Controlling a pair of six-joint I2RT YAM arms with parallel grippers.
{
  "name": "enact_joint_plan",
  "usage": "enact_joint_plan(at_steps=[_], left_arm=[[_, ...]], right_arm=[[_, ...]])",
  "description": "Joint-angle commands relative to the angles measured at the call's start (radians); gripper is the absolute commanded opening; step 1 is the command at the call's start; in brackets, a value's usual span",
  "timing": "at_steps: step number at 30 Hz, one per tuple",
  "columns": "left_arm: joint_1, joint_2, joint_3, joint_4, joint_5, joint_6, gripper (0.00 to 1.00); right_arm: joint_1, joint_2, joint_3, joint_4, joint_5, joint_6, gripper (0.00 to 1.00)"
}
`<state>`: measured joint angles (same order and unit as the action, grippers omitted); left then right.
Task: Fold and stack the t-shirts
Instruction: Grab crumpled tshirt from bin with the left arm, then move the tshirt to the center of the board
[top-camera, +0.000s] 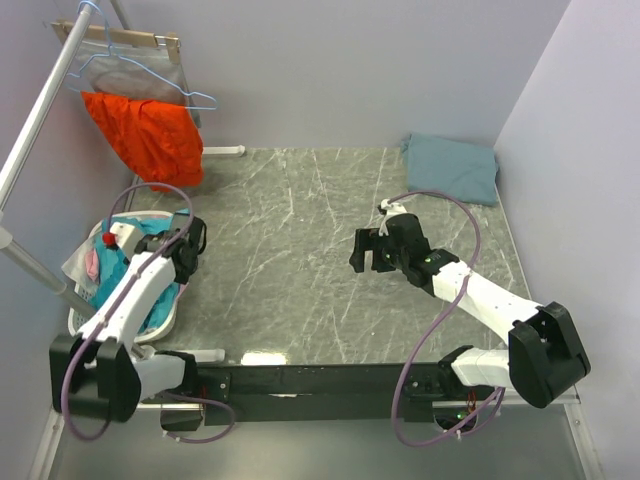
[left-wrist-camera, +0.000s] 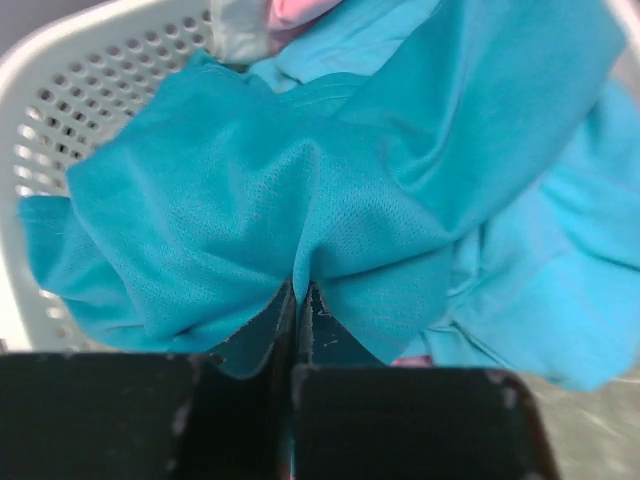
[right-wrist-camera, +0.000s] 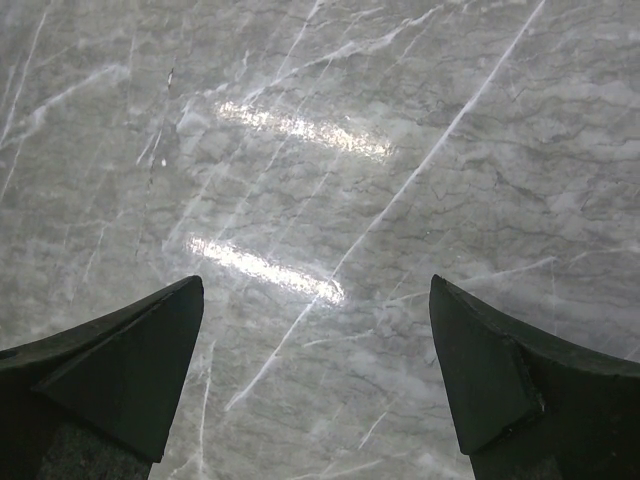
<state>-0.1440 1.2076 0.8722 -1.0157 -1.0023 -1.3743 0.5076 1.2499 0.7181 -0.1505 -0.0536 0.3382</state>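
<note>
We see the left tool (left-wrist-camera: 297, 300) clenched on a fold of the teal t-shirt (left-wrist-camera: 250, 200), which is bunched in the white basket (left-wrist-camera: 60, 110) at near left. The right tool (right-wrist-camera: 315, 290) is spread wide over the desk (top-camera: 300, 250), right of centre, holding nothing. The grey-blue t-shirt (top-camera: 452, 167) lies folded at the far right corner.

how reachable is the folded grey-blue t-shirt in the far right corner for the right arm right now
Probably yes: the right gripper hangs open over bare table, and nothing lies between it and the grey-blue t-shirt on its own side.
</note>
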Motion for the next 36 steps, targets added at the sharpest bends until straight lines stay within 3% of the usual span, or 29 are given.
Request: enact_joint_plan(at_steps=[1, 6, 8, 9, 10, 13, 14, 17, 21, 27, 30, 36], left_arm=[[0.015, -0.098, -0.022, 0.152, 0.067, 0.142, 0.01], [-0.051, -0.213, 0.051, 0.296, 0.132, 0.318, 0.01], [-0.084, -0.253, 0.117, 0.377, 0.259, 0.479, 0.01], [-0.092, -0.285, 0.132, 0.507, 0.342, 0.563, 0.01], [-0.097, -0.290, 0.189, 0.522, 0.478, 0.633, 0.01], [-0.133, -0.284, 0.314, 0.594, 0.680, 0.731, 0.01], [-0.147, -0.275, 0.345, 0.595, 0.790, 0.745, 0.01], [-0.232, -0.231, 0.413, 0.586, 0.903, 0.759, 0.01], [-0.339, -0.177, 0.346, 0.649, 1.059, 0.764, 0.01], [-0.684, -0.011, 0.173, 0.802, 1.091, 0.747, 0.01], [-0.819, 0.160, 0.209, 0.870, 1.116, 0.764, 0.01], [-0.904, 0.426, 0.341, 0.924, 1.200, 0.775, 0.01]], right_arm=[[-0.006, -0.043, 0.001, 0.008, 0.021, -0.011, 1.00], [-0.007, -0.070, -0.022, 0.025, 0.023, 0.007, 1.00], [-0.007, -0.070, -0.029, 0.042, 0.023, 0.019, 1.00], [-0.006, -0.067, -0.031, 0.048, 0.026, 0.027, 1.00], [-0.009, -0.063, -0.031, 0.054, 0.026, 0.039, 1.00], [-0.007, -0.052, -0.022, 0.054, 0.035, 0.061, 1.00], [-0.007, -0.050, -0.017, 0.046, 0.049, 0.067, 1.00], [-0.007, -0.079, -0.009, 0.019, 0.133, 0.090, 1.00], [-0.009, -0.153, 0.006, -0.034, 0.268, 0.096, 1.00], [-0.009, -0.289, 0.049, -0.164, 0.514, 0.111, 1.00], [-0.009, -0.361, 0.060, -0.201, 0.603, 0.116, 1.00], [-0.012, -0.371, 0.073, -0.250, 0.627, 0.122, 1.00]])
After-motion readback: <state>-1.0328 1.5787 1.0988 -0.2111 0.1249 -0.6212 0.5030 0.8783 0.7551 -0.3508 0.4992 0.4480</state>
